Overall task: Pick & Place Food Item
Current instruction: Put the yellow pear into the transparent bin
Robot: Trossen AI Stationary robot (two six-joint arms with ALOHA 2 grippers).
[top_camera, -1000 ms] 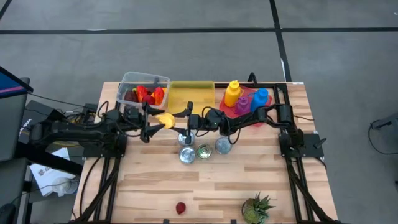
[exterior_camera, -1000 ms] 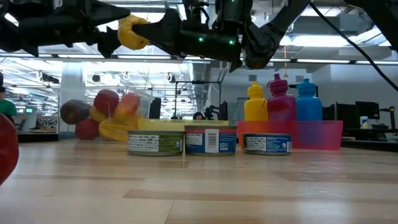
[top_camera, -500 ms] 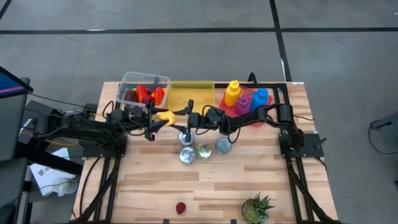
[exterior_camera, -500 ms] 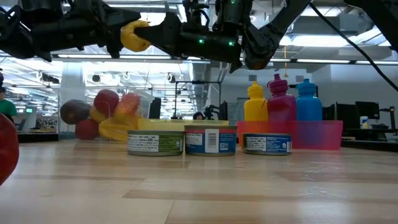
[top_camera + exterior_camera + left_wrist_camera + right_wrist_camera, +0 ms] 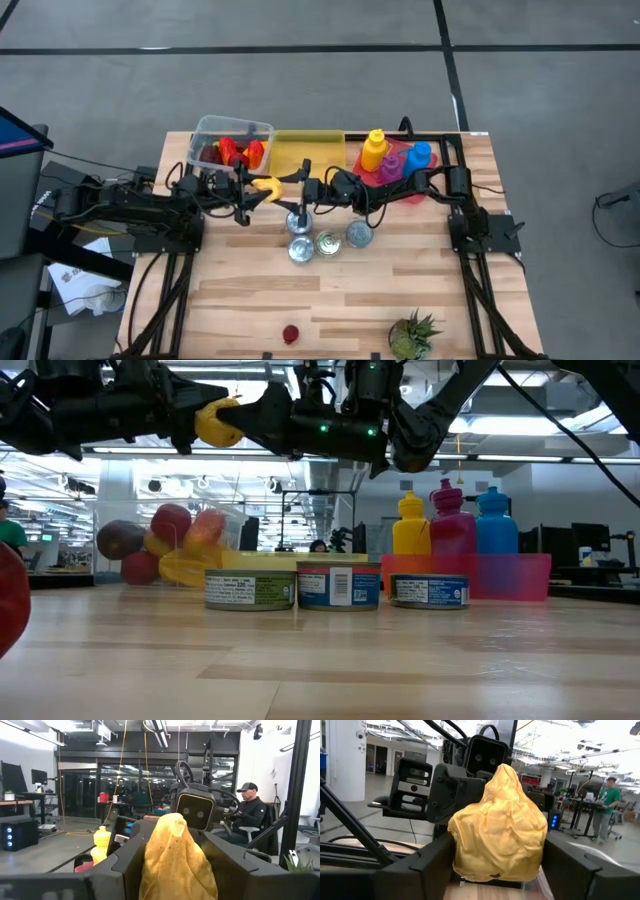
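I've got the croissant up in the air between my two grippers, above the table and just in front of the bin where the fruit sits. It is a handover, I judge, which is why both arms meet mid-table instead of one reaching across.

My left gripper has its fingers pressed against the croissant's sides; its wrist view shows the yellow crust wedged between both dark fingers. My right gripper faces it from the other side, the croissant sitting between its fingers too, but whether they grip or have let go I cannot tell (the gaps look slight).

Holding it high keeps it clear of the four cans below.
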